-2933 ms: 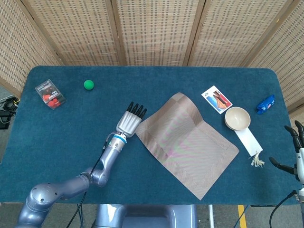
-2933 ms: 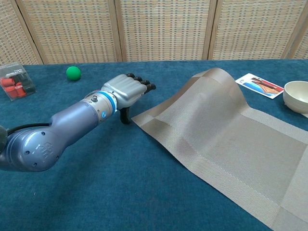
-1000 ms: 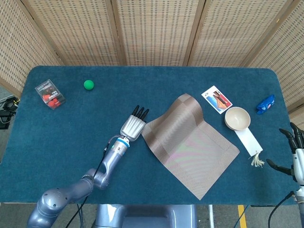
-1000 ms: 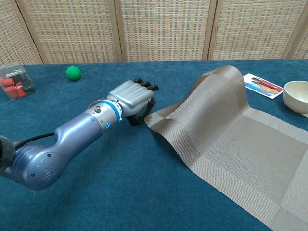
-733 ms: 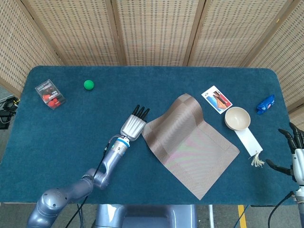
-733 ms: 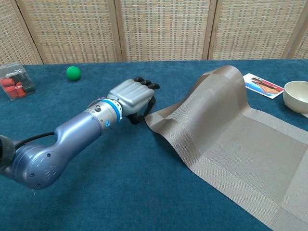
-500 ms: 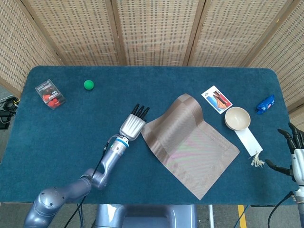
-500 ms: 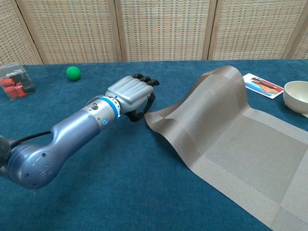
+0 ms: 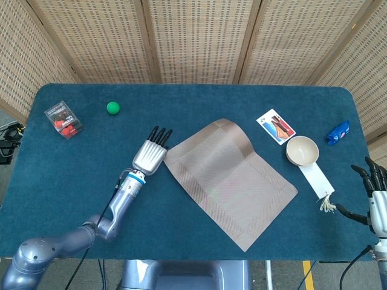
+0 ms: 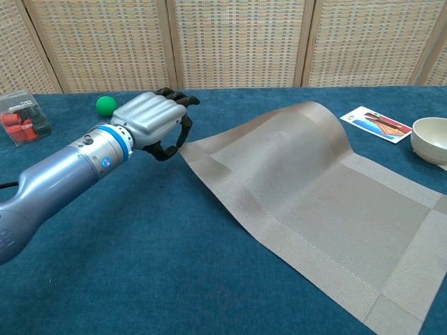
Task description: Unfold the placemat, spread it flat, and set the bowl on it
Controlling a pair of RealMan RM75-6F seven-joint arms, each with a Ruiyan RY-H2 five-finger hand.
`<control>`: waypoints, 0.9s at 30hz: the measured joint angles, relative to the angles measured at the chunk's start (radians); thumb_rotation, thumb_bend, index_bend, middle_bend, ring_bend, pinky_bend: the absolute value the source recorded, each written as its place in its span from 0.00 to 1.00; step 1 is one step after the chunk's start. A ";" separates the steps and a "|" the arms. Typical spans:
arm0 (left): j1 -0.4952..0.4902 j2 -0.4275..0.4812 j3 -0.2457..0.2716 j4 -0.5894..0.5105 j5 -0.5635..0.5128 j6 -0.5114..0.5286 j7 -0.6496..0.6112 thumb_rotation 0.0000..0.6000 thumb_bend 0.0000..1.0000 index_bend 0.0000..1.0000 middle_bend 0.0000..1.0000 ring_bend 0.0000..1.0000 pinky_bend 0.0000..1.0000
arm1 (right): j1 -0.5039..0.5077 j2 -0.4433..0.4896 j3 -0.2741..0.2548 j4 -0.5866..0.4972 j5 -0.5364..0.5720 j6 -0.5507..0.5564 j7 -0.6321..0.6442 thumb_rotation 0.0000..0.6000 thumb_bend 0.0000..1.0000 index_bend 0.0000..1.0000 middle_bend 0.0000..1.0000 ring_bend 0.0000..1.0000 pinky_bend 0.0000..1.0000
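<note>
Dragged leftward, placemat (image 9: 228, 175) on blue table (image 9: 72, 175).

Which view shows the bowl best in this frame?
The head view: the whole bowl shows from above, standing on the blue table right of the placemat, beside the picture card. The chest view catches only part of it at the right edge, cut off by the frame.

Two cameras are watching one table (image 9: 199, 96).
The head view is looking steeply down from high, taking in the whole top; the chest view is sitting low and close, facing the screens (image 10: 237, 42). Both are sharing the placemat (image 9: 227, 178).
</note>
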 measured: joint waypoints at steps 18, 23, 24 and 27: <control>0.174 0.239 0.112 -0.282 0.047 0.107 0.005 1.00 0.58 0.64 0.00 0.00 0.00 | -0.007 -0.004 -0.012 -0.019 -0.026 0.024 -0.036 1.00 0.12 0.20 0.00 0.00 0.00; 0.210 0.283 0.161 -0.354 0.072 0.116 0.001 1.00 0.58 0.64 0.00 0.00 0.00 | -0.009 -0.003 -0.012 -0.022 -0.029 0.030 -0.048 1.00 0.12 0.20 0.00 0.00 0.00; 0.218 0.295 0.175 -0.373 0.081 0.117 0.001 1.00 0.58 0.64 0.00 0.00 0.00 | -0.009 -0.003 -0.012 -0.023 -0.029 0.031 -0.049 1.00 0.12 0.20 0.00 0.00 0.00; 0.237 0.321 0.213 -0.413 0.115 0.125 -0.001 1.00 0.58 0.65 0.00 0.00 0.00 | -0.012 -0.001 -0.011 -0.027 -0.031 0.038 -0.051 1.00 0.12 0.20 0.00 0.00 0.00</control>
